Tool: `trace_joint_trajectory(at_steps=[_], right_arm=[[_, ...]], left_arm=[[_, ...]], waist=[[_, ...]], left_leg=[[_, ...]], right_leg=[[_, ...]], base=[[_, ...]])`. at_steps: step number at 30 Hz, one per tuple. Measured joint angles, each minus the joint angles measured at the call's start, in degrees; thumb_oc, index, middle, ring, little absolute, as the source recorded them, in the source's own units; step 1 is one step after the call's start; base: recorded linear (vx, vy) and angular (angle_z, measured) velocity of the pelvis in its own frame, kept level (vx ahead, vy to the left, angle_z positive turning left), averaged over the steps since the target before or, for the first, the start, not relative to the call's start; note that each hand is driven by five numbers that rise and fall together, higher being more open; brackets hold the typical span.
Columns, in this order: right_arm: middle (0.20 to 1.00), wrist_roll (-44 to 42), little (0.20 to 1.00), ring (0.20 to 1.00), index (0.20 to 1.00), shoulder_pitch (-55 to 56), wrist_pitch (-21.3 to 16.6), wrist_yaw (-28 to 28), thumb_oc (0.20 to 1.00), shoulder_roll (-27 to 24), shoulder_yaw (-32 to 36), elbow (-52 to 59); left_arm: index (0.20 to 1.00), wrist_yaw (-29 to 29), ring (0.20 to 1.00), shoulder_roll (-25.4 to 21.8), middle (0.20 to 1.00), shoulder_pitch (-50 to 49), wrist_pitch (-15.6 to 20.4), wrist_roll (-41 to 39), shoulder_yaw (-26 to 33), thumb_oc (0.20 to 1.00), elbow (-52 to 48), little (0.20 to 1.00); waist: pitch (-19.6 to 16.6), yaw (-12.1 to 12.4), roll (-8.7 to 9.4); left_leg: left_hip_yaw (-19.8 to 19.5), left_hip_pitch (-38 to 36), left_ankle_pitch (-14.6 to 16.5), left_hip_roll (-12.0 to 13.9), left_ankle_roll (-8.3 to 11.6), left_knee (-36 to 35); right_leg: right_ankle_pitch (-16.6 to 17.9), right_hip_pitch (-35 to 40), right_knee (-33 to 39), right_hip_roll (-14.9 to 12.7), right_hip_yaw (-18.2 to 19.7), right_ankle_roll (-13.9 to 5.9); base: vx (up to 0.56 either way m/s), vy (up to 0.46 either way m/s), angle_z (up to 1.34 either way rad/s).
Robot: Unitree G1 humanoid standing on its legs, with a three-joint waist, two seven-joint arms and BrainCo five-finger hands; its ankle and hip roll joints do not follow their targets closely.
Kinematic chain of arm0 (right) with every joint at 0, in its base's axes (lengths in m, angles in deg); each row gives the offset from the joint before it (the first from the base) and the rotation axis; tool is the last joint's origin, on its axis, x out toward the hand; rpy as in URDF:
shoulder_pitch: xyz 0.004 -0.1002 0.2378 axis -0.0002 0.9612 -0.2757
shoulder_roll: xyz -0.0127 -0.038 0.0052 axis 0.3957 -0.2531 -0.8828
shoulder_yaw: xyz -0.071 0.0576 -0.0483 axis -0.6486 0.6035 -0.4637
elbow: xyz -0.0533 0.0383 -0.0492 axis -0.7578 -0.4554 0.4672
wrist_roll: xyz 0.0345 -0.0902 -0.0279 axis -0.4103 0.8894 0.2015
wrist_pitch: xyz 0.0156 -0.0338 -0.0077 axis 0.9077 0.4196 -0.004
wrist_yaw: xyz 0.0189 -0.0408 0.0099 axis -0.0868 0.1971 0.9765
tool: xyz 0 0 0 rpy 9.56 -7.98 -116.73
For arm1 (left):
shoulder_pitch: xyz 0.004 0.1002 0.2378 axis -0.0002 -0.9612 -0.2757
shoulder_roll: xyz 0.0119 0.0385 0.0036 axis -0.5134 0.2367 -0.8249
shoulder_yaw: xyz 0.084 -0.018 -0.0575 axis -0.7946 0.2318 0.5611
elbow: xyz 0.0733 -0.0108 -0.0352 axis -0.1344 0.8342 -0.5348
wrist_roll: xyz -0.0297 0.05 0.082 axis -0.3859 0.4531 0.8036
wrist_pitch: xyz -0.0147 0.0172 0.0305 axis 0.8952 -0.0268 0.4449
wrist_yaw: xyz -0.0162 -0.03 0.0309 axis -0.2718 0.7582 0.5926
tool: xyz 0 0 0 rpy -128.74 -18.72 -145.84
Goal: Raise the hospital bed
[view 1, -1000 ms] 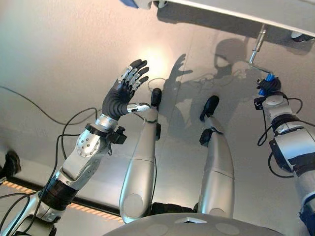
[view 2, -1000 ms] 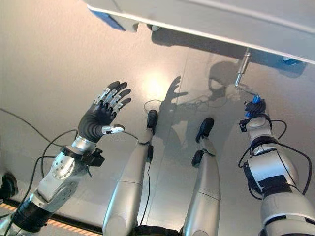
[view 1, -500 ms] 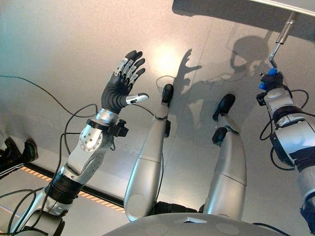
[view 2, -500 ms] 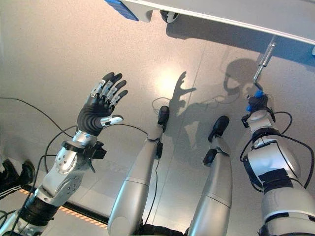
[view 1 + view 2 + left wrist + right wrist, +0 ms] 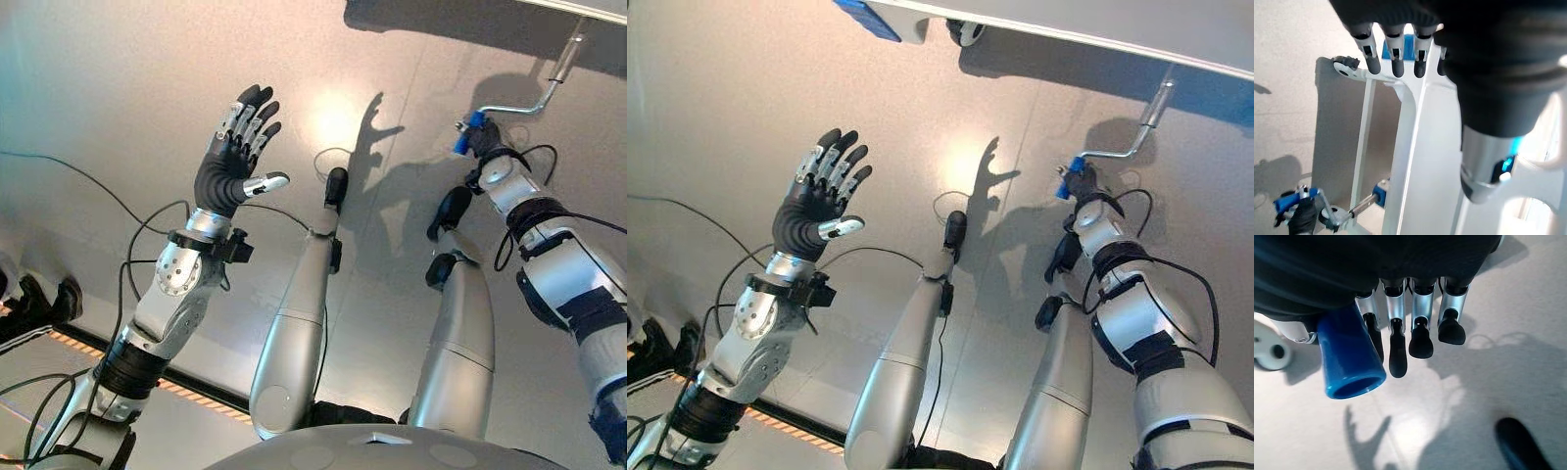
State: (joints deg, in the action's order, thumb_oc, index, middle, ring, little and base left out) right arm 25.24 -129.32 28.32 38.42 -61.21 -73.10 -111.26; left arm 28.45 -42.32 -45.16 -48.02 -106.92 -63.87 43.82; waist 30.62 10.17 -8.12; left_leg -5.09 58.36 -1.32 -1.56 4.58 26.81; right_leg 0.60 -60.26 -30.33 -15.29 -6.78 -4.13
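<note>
Right robot hand [image 5: 1080, 182], curled on blue crank grip [image 5: 1350, 355], has swung silver crank [image 5: 1129, 132] leftward; cranking underway. Left robot hand [image 5: 235, 145] spread, empty.

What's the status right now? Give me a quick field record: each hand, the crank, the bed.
right hand: fingers curled round the blue crank handle, much of it sticking out past the palm
crank arm: bent metal rod running from the blue handle up to the bed's underside
left hand: raised in the air, fingers straight, holding nothing
hospital bed: white frame edge along the far side, above the crank; a caster shows under it
floor: grey, glossy
</note>
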Motion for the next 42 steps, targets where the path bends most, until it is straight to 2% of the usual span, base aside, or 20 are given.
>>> trace_joint_trajectory(at_steps=[1, 3, 5, 6, 7, 9, 10, 12, 15, 17, 19, 21, 22, 28, 32, 36, 40, 41, 42], right_arm=[[0.200, -0.06, 0.200, 0.200, 0.200, 0.29, -0.17, -0.01, 0.200, 0.00, 0.00, 0.79], [0.200, -4.17, 0.200, 0.200, 0.200, 5.11, -0.49, -0.69, 0.200, -2.00, 1.00, 12.46], [0.200, -8.59, 0.200, 0.200, 0.200, 11.67, -3.40, -2.30, 0.200, -3.34, 4.40, 24.98], [0.200, -10.60, 0.200, 0.200, 0.200, 17.25, -5.21, -3.11, 0.200, -4.54, 7.26, 34.91], [0.200, -11.47, 0.200, 0.200, 0.200, 19.48, -7.71, -3.46, 0.200, -4.42, 8.31, 37.76], [0.200, -12.97, 0.200, 0.200, 0.200, 22.83, -8.72, -3.51, 0.200, -4.25, 10.88, 42.79], [0.200, -14.19, 0.200, 0.200, 0.200, 26.57, -10.88, -4.08, 0.200, -3.60, 13.08, 47.69], [0.200, -15.14, 0.200, 0.200, 0.200, 31.06, -13.13, -4.57, 0.200, -1.81, 15.62, 51.81], [0.200, -15.75, 0.200, 0.200, 0.200, 35.73, -14.49, -4.93, 0.200, -0.71, 18.73, 57.31], [0.200, -15.75, 0.200, 0.200, 0.200, 37.00, -14.96, -4.94, 0.200, 0.17, 20.22, 57.57], [0.200, -15.92, 0.200, 0.200, 0.200, 39.24, -15.51, -5.34, 0.200, 1.45, 22.34, 58.19], [0.200, -15.86, 0.200, 0.200, 0.200, 40.60, -16.20, -5.98, 0.200, 2.52, 23.69, 58.36], [0.200, -15.81, 0.200, 0.200, 0.200, 41.12, -16.27, -6.46, 0.200, 2.56, 23.91, 58.40], [0.200, -15.51, 0.200, 0.200, 0.200, 44.87, -16.34, -6.96, 0.200, 2.33, 26.94, 57.54], [0.200, -14.41, 0.200, 0.200, 0.200, 44.38, -17.17, -7.04, 0.200, 2.23, 27.03, 52.51], [0.200, -14.57, 0.200, 0.200, 0.200, 38.37, -20.88, -6.63, 0.200, 0.42, 26.12, 34.75], [0.200, -16.99, 0.200, 0.200, 0.200, 31.22, -21.39, -3.64, 0.200, -2.61, 22.05, 20.45], [0.200, -16.97, 0.200, 0.200, 0.200, 24.52, -21.05, -2.51, 0.200, -2.80, 17.48, 9.31], [0.200, -16.96, 0.200, 0.200, 0.200, 22.95, -19.74, -2.09, 0.200, -2.92, 17.22, 6.92]], left_arm=[[1.000, 0.07, 1.000, 0.00, 1.000, 0.02, 0.06, -0.18, -0.14, 1.000, -0.01, 1.000], [1.000, 0.09, 1.000, -0.13, 1.000, -0.37, 0.66, -0.31, -0.29, 1.000, 0.04, 1.000], [1.000, 0.04, 1.000, -0.29, 1.000, -0.42, 1.37, -0.30, -0.38, 1.000, 0.07, 1.000], [1.000, 0.01, 1.000, -0.41, 1.000, -0.69, 1.66, -0.29, -0.50, 1.000, 0.07, 1.000], [1.000, -0.04, 1.000, -0.46, 1.000, -0.86, 1.72, -0.29, -0.63, 1.000, 0.38, 1.000], [1.000, -0.04, 1.000, -0.43, 1.000, -0.91, 2.12, -0.27, -1.46, 1.000, 0.29, 1.000], [1.000, -0.05, 1.000, -0.46, 1.000, -1.85, 2.42, -0.27, -2.17, 1.000, 0.40, 1.000], [1.000, 0.04, 1.000, -0.84, 1.000, -2.91, 2.28, -0.26, -3.24, 1.000, 0.70, 1.000], [1.000, 0.51, 1.000, -1.49, 1.000, -3.75, 2.24, -0.21, -3.37, 1.000, 0.94, 1.000], [1.000, 0.56, 1.000, -1.31, 1.000, -3.90, 2.20, -0.20, -3.42, 1.000, 1.21, 1.000], [1.000, 0.78, 1.000, -1.26, 1.000, -4.45, 2.26, -0.15, -3.21, 1.000, 1.10, 1.000], [1.000, 1.05, 1.000, -1.25, 1.000, -5.60, 2.20, -0.11, -2.91, 1.000, 0.99, 1.000], [1.000, 1.21, 1.000, -1.24, 1.000, -6.78, 2.21, -0.10, -2.35, 1.000, 0.87, 1.000], [1.000, 2.30, 1.000, -1.69, 1.000, -9.24, 2.26, -0.10, 0.47, 1.000, -1.39, 1.000], [1.000, 2.57, 1.000, -3.55, 1.000, -9.33, 2.23, -0.24, 0.49, 1.000, -1.43, 1.000], [1.000, 3.34, 1.000, -5.83, 1.000, -9.79, 2.25, -0.89, 0.83, 1.000, -1.57, 1.000], [1.000, 4.22, 1.000, -7.58, 1.000, -10.88, 2.10, -2.41, -0.07, 1.000, -1.93, 1.000], [1.000, 4.26, 1.000, -7.59, 1.000, -10.69, 2.01, -2.76, -0.46, 1.000, -2.09, 1.000], [1.000, 4.41, 1.000, -7.62, 1.000, -10.53, 2.02, -2.76, -0.65, 1.000, -2.39, 1.000]], waist=[[0.00, 0.00, 0.00], [0.00, -0.26, -0.01], [0.01, -1.05, -0.05], [0.00, -1.44, -0.06], [-0.01, -2.04, -0.08], [-0.04, -2.44, -0.12], [-0.07, -2.65, -0.18], [-0.06, -3.92, -0.15], [0.03, -4.67, -0.01], [0.06, -4.74, 0.03], [0.14, -6.12, 0.17], [0.22, -7.11, 0.49], [0.23, -7.73, 1.25], [0.50, -7.98, 4.36], [0.48, -8.08, 5.58], [0.43, -7.97, 8.04], [0.32, -7.59, 9.37], [0.32, -7.77, 9.45], [0.32, -7.58, 9.45]], left_leg=[[0.05, -0.20, 0.00, 0.14, 0.02, -0.06], [0.31, -0.87, 0.04, 0.46, 0.20, -0.35], [0.44, -0.95, 0.12, 0.78, 0.38, -0.45], [0.60, -0.94, 0.11, 0.94, 0.40, -0.72], [0.65, -1.16, 0.15, 1.15, 0.47, -0.86], [1.26, -1.65, 0.11, 1.36, 0.54, -1.55], [1.61, -2.03, 0.08, 1.54, 0.54, -2.08], [2.15, -2.76, 0.18, 1.89, 0.59, -2.39], [3.73, -4.70, 0.57, 2.58, 0.21, -3.49], [4.59, -6.03, 1.02, 2.60, -0.03, -3.76], [5.13, -7.69, 1.16, 2.98, -0.24, -4.65], [5.47, -9.00, 1.20, 3.01, -0.35, -5.46], [5.97, -9.79, 1.29, 3.13, -0.47, -5.94], [6.75, -12.62, 1.57, 3.78, -0.47, -7.59], [6.61, -14.17, 1.59, 3.78, -0.48, -7.98], [6.44, -15.14, 1.56, 3.70, -0.51, -7.73], [6.27, -14.96, 1.34, 3.34, -0.84, -7.98], [6.24, -14.75, 1.27, 3.25, -0.93, -7.84], [6.28, -14.53, 1.22, 3.22, -1.01, -7.81]], right_leg=[[0.06, 0.01, 0.01, 0.03, 0.04, 0.09], [0.05, 0.21, 0.08, 0.34, 0.19, 0.27], [0.03, 0.25, 0.23, 0.68, 0.20, 0.42], [0.06, 0.25, 0.51, 0.85, 0.24, 0.45], [0.18, 0.35, 0.73, 1.03, 0.28, 0.55], [0.20, 0.36, 1.05, 1.26, 0.63, 0.56], [0.37, 0.54, 1.60, 1.44, 0.82, 0.57], [0.83, 1.10, 2.56, 2.16, 1.42, 0.05], [2.10, 2.78, 5.11, 2.98, 2.64, -0.46], [2.51, 4.22, 6.36, 3.18, 3.25, -0.68], [3.01, 5.85, 7.82, 3.30, 3.41, -0.94], [3.44, 7.23, 9.24, 3.48, 3.72, -1.18], [3.62, 7.65, 9.87, 3.61, 4.03, -1.30], [3.86, 10.45, 12.00, 4.36, 4.56, -1.41], [3.84, 12.34, 12.55, 4.29, 4.58, -1.45], [3.84, 13.65, 12.63, 4.28, 4.62, -1.65], [4.53, 14.23, 14.23, 4.06, 4.53, -2.37], [5.05, 14.48, 14.99, 4.02, 4.51, -2.58], [5.31, 14.44, 15.29, 4.00, 4.52, -2.57]], base=[[0.00, 0.031, -0.11], [0.00, 0.023, -0.08], [0.00, -0.006, -0.05], [-0.01, -0.029, -0.07], [-0.01, -0.029, -0.09], [-0.01, -0.011, -0.08], [-0.01, 0.003, -0.12], [-0.01, -0.004, -0.17], [-0.01, -0.046, -0.21], [-0.01, -0.045, -0.18], [-0.01, -0.058, -0.14], [-0.01, -0.062, -0.09], [-0.01, -0.124, -0.12], [0.00, -0.098, -0.07], [0.01, -0.089, 0.03], [0.01, -0.065, 0.04], [0.02, -0.053, 0.03], [0.00, 0.000, 0.00], [0.00, 0.000, 0.00]])
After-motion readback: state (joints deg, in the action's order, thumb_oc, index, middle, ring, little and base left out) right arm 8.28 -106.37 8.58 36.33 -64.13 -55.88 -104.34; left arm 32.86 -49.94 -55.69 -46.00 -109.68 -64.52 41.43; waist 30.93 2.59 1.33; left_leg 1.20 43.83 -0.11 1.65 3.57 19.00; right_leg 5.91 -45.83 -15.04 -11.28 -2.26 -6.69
